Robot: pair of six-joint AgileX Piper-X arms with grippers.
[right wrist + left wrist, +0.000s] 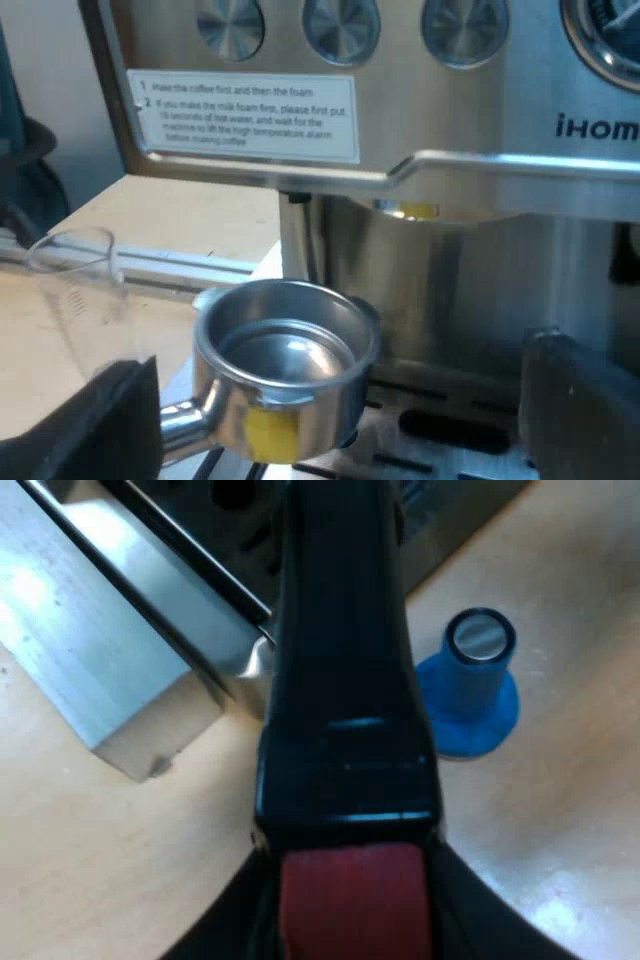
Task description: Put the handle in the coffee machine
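Observation:
My left gripper (350, 925) is shut on the holder's dark handle (345, 680), its fingers (225, 930) on either side of the red end (350, 900). The handle runs away from the camera toward the espresso machine's base (130, 650). In the right wrist view the holder's metal basket (285, 360) hangs upright over the drip tray, lower than the machine's brew head (420, 210) and to one side of it, not touching it. My right gripper (335, 440) stands open before the machine's front (450, 110), fingers (90, 420) wide apart and holding nothing.
A blue tamper (470, 685) with a metal top stands on the wooden table (560, 810) close beside the handle. A clear measuring glass (75, 280) stands near the basket. Knobs and a printed label (245, 115) are on the machine's front above the brew head.

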